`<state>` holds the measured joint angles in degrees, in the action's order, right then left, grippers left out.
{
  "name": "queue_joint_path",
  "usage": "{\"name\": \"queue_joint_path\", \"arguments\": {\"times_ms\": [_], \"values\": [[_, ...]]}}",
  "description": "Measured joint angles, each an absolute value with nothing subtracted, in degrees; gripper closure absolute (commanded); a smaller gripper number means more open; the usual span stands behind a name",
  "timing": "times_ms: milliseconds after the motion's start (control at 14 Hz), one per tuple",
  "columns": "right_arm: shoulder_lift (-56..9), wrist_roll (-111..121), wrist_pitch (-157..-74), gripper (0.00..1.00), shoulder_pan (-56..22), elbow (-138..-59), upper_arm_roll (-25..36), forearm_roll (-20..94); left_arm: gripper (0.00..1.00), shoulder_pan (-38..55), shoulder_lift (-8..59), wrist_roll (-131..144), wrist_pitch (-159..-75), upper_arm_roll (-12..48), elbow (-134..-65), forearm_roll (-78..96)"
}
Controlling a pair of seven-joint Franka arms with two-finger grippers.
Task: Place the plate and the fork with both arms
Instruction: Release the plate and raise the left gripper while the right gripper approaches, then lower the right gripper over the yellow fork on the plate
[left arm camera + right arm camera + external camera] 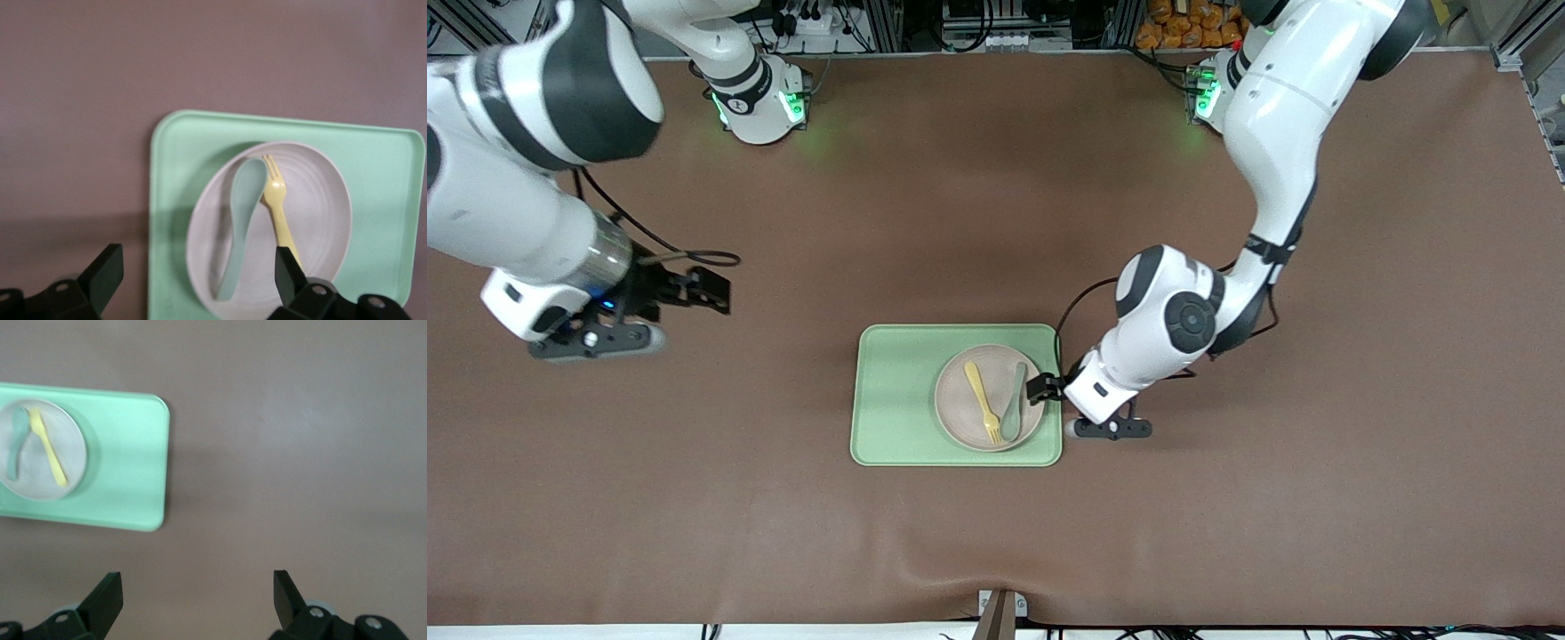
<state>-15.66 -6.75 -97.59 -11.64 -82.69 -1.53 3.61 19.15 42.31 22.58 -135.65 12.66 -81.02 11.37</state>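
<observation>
My right pincer (694,293) waits over bare bench (1316,498) toward the right arm's end, fingers spread, grasping nothing. The light-green tray (898,400) lies near the bench's middle. The plate (960,418) sits on the tray, against the tray edge toward the left arm's end. The fork (983,404) lies in the plate beside a grey-green spoon (1015,404). My left pincer (1047,388) hangs at that plate edge, released, holding nothing.

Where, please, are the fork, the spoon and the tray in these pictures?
fork (984,404): front view, middle of its yellow handle, lying on the plate.
spoon (1014,400): front view, middle of its grey-green handle, beside the fork.
tray (894,396): front view, bare green floor beside the plate.
</observation>
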Motion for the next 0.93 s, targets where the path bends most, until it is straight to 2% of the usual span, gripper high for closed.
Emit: {"name": "queue_joint_path", "arguments": {"times_ms": [286, 643, 929], "values": [[-20.82, -6.79, -105.12, 0.00, -14.96, -81.17, -1.56, 6.12, 0.00, 13.01, 32.95, 22.51, -121.01, 12.31, -80.86, 10.20], [-28.91, -12.39, -116.65, 0.00, -23.40, -79.33, -1.59, 6.25, 0.00, 5.43, 22.75, 22.08, -105.08, 12.22, -80.98, 1.65], [-38.67, -12.85, -122.87, 0.00, -27.81, -72.88, -1.38, 6.23, 0.00, 1.71, 15.45, 21.31, -99.08, 12.23, -83.43, 0.00]]}}
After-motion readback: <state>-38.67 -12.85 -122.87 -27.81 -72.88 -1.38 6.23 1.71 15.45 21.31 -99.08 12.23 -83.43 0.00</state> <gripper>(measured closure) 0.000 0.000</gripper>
